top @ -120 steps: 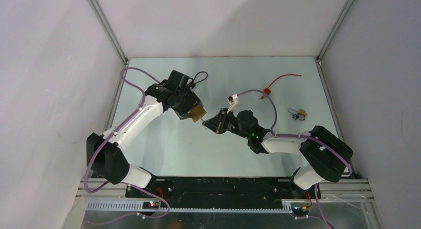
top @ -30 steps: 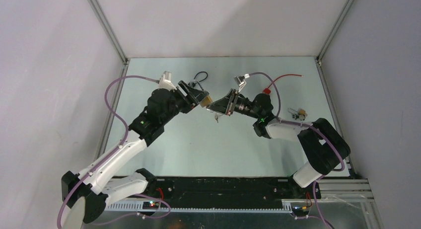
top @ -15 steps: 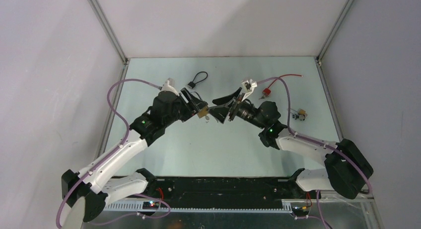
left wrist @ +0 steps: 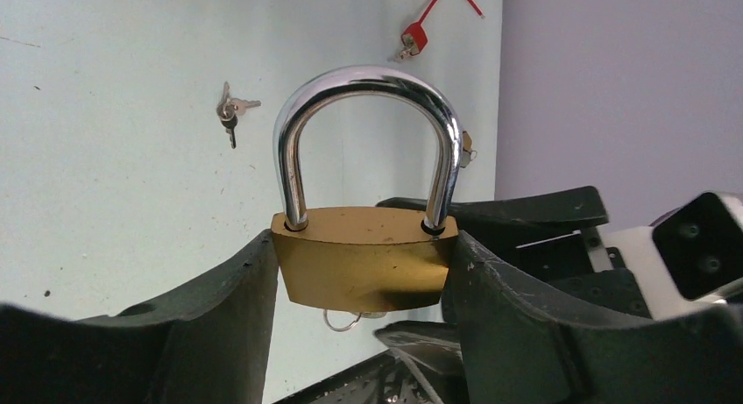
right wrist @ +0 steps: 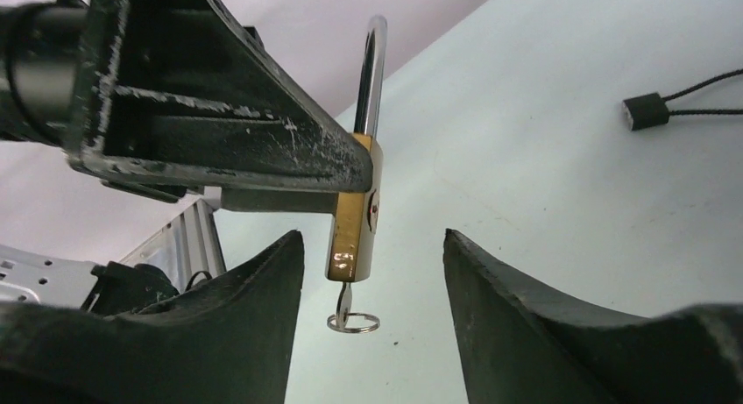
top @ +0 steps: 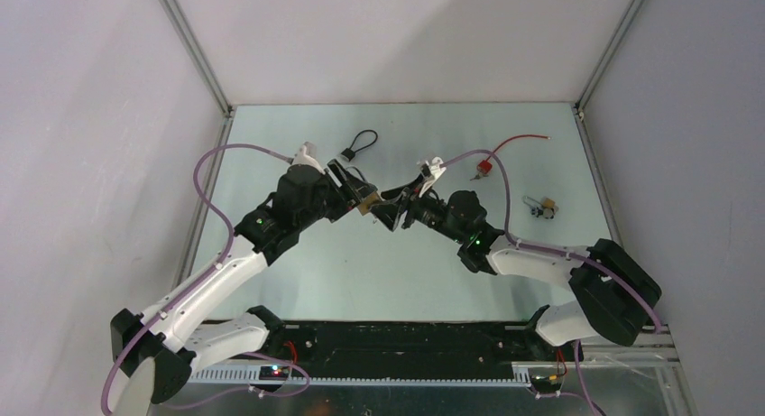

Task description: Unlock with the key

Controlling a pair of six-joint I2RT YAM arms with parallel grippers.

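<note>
A brass padlock (left wrist: 364, 268) with a steel shackle (left wrist: 368, 80) is held upright above the table, my left gripper (left wrist: 364, 242) shut on its body. Both shackle legs sit in the body. The key (right wrist: 346, 301) sticks out of the padlock's underside (right wrist: 352, 220), its ring (right wrist: 353, 322) hanging free. My right gripper (right wrist: 372, 237) is open, one finger on each side of the padlock's lower end and the key, touching neither. In the top view the two grippers meet at the padlock (top: 365, 202), the right one (top: 390, 213) coming from the right.
A black cable lock (top: 359, 145) lies behind the grippers. A red cable lock (top: 492, 159) lies at the back right, and a small lock with keys (top: 541, 208) near the right edge. Loose keys (left wrist: 229, 113) lie on the table.
My right gripper has opened off the key, leaving it in the padlock, and now stands around it. The left gripper has raised the padlock a little.
</note>
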